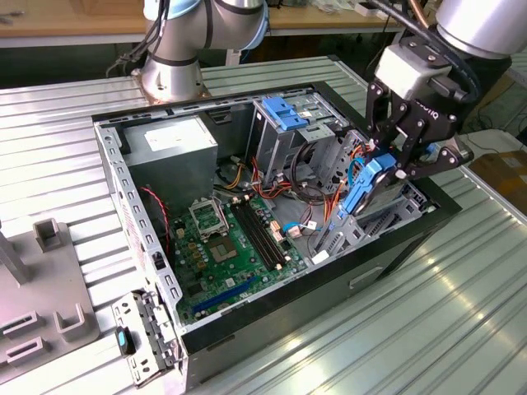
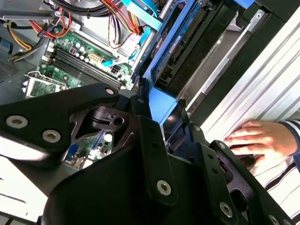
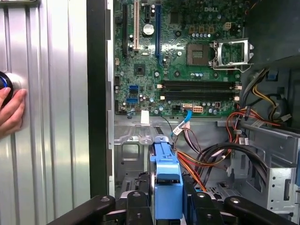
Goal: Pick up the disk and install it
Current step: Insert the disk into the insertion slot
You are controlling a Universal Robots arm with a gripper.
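We see the disk [image 1: 368,188] standing on edge, tilted, its blue rail end pinched between the gripper [image 1: 394,164] fingers, which are closed narrow on it. In the first wrist view the blue tab [image 3: 166,185] sits squarely between the fingers. The disk's lower end is at the drive bay [image 1: 395,206], in the computer case [image 1: 247,329] corner on the exterior view's right, close to the black side wall. Orange cables [image 1: 333,193] crowd the inner side; over the motherboard [image 1: 222,239] we see open room. A hand [image 2: 260,138] rests on the ribbed table [image 1: 412,329] just outside the case.
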